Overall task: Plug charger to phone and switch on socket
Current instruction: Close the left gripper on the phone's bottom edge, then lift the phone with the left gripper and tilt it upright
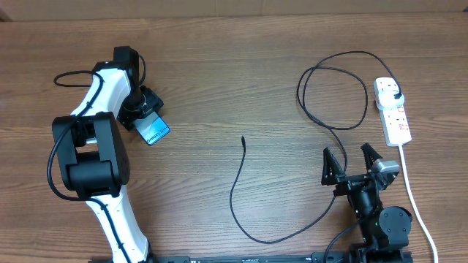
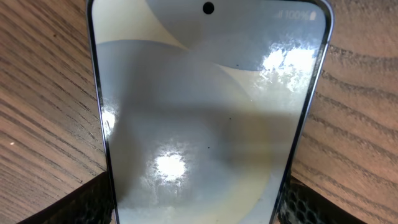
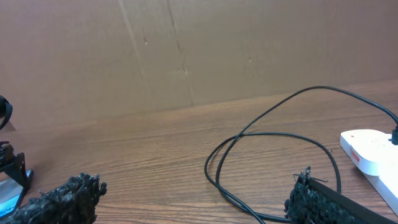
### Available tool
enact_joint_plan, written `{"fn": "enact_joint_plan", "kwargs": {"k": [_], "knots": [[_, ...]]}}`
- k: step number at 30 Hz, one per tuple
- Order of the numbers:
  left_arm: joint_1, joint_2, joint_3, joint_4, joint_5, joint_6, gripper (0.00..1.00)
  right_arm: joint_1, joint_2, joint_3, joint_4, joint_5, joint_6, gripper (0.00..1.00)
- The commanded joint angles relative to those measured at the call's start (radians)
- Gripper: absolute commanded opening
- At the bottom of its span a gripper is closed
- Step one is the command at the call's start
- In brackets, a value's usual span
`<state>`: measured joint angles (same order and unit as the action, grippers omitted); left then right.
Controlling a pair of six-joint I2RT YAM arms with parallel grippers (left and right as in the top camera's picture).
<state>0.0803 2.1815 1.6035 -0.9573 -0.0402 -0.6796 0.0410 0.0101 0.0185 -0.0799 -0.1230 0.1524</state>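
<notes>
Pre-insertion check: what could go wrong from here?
1. The charger's connector tip lies loose on the table, apart from the open right gripper. The thin cable may slip or twist when pinched.
2. Its slack loop lies beside the power strip. Reaching to switch that on could snag the cable.
3. The left gripper holds the phone by its edges, so an insertion push may shift it.

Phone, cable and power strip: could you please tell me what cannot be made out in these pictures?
1. Phone, lower end: cut off by the bottom edge in the left wrist view; too small overhead to make out the port.
2. Power strip, switches: too small overhead; cut off by the right edge in the right wrist view.
3. Cable, tip: too small overhead to tell its shape.
</notes>
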Motion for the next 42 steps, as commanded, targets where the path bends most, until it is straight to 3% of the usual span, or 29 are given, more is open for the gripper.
{"fn": "enact_joint_plan", "kwargs": {"k": [1,4,7,12,15,26,37,42], "knots": [[0.003,0.024,-0.032,-0.014,-0.018,0.011,0.67,0.006,-0.007,-0.01,0.004,0.01,-0.008,1.0],[0.003,0.024,-0.032,-0.014,-0.018,0.011,0.63,0.006,-0.007,-0.01,0.004,0.01,-0.008,1.0],[0.003,0.024,-0.032,-0.014,-0.018,0.011,0.52,0.006,-0.007,-0.01,0.004,0.01,-0.008,1.0],[0.003,0.024,-0.032,-0.014,-0.018,0.011,0.17,0.006,-0.007,-0.01,0.004,0.01,-0.008,1.0],[0.003,0.024,-0.032,-0.011,-0.018,0.01,0.04,0.006,-0.007,-0.01,0.004,0.01,-0.008,1.0],[0.003,0.021,0.005,-0.013,-0.011,0.011,0.04,0.006,-0.007,-0.01,0.004,0.01,-0.008,1.0],[0.003,0.021,0.305,-0.196,0.022,0.022,0.04,0.006,-0.007,-0.01,0.004,0.01,-0.008,1.0],[0.003,0.021,0.444,-0.282,0.207,0.022,0.04,0.006,-0.007,-0.01,0.004,0.01,-0.008,1.0]]}}
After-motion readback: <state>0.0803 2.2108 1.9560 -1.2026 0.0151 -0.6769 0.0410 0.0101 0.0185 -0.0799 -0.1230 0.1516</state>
